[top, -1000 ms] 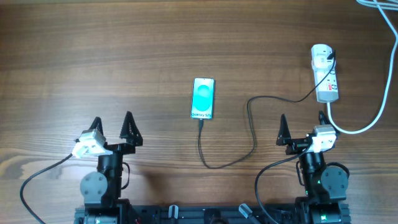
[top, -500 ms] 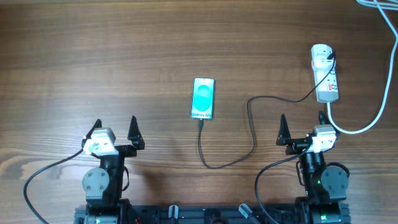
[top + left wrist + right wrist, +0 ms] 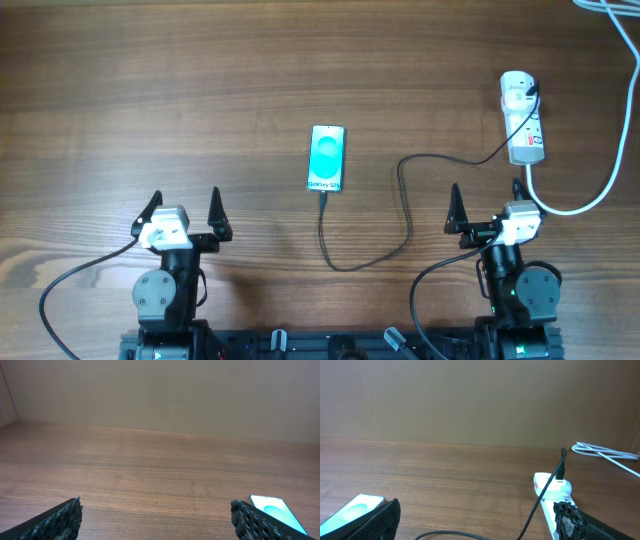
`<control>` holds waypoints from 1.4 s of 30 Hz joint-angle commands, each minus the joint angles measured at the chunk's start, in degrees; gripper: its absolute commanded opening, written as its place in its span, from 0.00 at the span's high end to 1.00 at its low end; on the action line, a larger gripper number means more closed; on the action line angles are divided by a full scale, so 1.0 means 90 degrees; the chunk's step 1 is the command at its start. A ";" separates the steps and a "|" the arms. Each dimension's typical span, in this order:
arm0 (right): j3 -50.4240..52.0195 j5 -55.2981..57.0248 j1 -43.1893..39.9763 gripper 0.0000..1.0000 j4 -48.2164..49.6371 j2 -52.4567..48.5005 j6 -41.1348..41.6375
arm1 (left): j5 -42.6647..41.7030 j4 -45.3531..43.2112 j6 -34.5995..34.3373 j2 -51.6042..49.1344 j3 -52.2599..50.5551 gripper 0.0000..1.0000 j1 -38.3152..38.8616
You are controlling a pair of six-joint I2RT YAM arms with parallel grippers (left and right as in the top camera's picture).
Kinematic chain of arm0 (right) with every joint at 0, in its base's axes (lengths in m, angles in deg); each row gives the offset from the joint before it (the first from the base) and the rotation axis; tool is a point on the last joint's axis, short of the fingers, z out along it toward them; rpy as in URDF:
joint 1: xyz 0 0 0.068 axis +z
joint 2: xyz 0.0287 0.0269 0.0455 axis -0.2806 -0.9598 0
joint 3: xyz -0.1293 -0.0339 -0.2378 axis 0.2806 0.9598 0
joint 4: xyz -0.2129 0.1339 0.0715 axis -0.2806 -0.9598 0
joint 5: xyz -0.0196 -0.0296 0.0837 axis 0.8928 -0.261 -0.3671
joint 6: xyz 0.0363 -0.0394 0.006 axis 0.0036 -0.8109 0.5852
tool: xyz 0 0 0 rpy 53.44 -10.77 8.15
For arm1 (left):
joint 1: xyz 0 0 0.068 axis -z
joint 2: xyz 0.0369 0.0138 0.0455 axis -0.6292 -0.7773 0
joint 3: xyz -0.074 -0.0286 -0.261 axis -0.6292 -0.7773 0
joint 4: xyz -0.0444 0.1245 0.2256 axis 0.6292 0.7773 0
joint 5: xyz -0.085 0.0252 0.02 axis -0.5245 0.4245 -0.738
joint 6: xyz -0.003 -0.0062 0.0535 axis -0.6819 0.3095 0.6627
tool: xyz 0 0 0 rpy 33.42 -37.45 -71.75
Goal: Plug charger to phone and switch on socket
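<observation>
The phone [image 3: 327, 158] lies flat mid-table with its cyan screen lit; it also shows in the left wrist view [image 3: 276, 511] and the right wrist view [image 3: 351, 511]. The thin black charger cable [image 3: 405, 215] runs from the phone's lower edge, loops toward me, and goes up to a black plug in the socket [image 3: 522, 131], a white power strip at the back right, also in the right wrist view [image 3: 555, 497]. My left gripper [image 3: 183, 205] is open and empty near the front left. My right gripper [image 3: 487, 203] is open and empty just in front of the socket.
The socket's thick white cord [image 3: 610, 180] curves along the right edge of the table and off the top right corner; it shows in the right wrist view [image 3: 605, 452]. Bare wooden tabletop [image 3: 150, 90] lies around.
My left gripper has turned from angled to straight and shifted slightly toward the front. The right arm, phone, cable and socket have not moved.
</observation>
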 commanded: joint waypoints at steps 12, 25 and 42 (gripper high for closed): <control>0.0010 0.0092 0.0027 0.00 0.0034 0.0056 0.0053 | -0.0153 0.0041 0.0391 0.0066 -0.0024 0.00 -0.0051; 0.0010 0.0092 0.0027 0.00 0.0034 0.0056 0.0056 | -0.0151 0.0022 0.0347 0.0061 -0.0022 0.00 -0.0051; 0.0010 0.0097 0.0027 0.00 0.0034 0.0063 0.0005 | -0.0151 0.0022 0.0347 0.0051 -0.0022 0.00 -0.0051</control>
